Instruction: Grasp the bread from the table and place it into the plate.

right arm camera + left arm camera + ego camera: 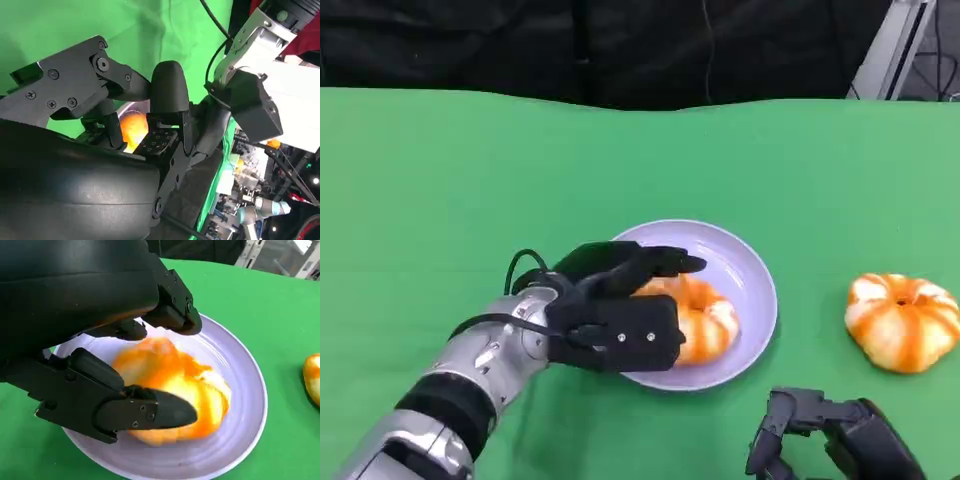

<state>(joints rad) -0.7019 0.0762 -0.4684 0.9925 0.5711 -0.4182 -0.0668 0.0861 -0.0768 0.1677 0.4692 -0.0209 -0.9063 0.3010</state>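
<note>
bread point(705, 318) — in plate point(752, 270) | left hand point(615, 315) — releases it

The left hand point(615, 320) covers the bread's point(705, 318) near side; the right hand point(820, 430) is cut off at the table's near edge.

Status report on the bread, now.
Left hand releases bread in plate. Right hand idle, holds nothing. Second bread on table, clear of plate.
</note>
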